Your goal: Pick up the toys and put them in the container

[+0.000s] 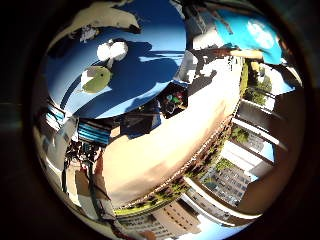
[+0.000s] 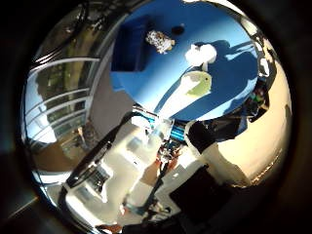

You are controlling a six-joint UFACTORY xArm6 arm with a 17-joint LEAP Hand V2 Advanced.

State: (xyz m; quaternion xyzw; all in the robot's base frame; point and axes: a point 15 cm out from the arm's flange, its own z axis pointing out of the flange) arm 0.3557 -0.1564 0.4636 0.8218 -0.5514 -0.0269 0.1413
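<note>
Hand (image 2: 146,161) sits well above the bench (image 2: 229,73), palm looking down at it from a distance; white parts of it reach up toward the blue bench top in the thumb-side view, w/ one finger (image 2: 178,97) stretched out straight toward the toys, so it reads as apart/relaxed and holding nothing. Task things are all far from the palm: a green toy (image 2: 200,85) lies on the bench just beyond the tip of that straight finger, a white toy (image 2: 201,53) just past it, the two near each other but whether they touch I can't tell. A third, speckled toy (image 2: 160,41) lies farther off, right beside the container (image 2: 130,48), a dark blue box at the far side of the bench from the hand. Container interior is in shade; nothing visible in it, though I can't fully rule out smth small. Judgement: toys spread loosely on the open surface so each can be taken singly from above, and the hand hangs high prob. as an approach pose, not yet committed to a grasp. Green toy looks nearest, so likely first pick; none appear put away yet.
</note>
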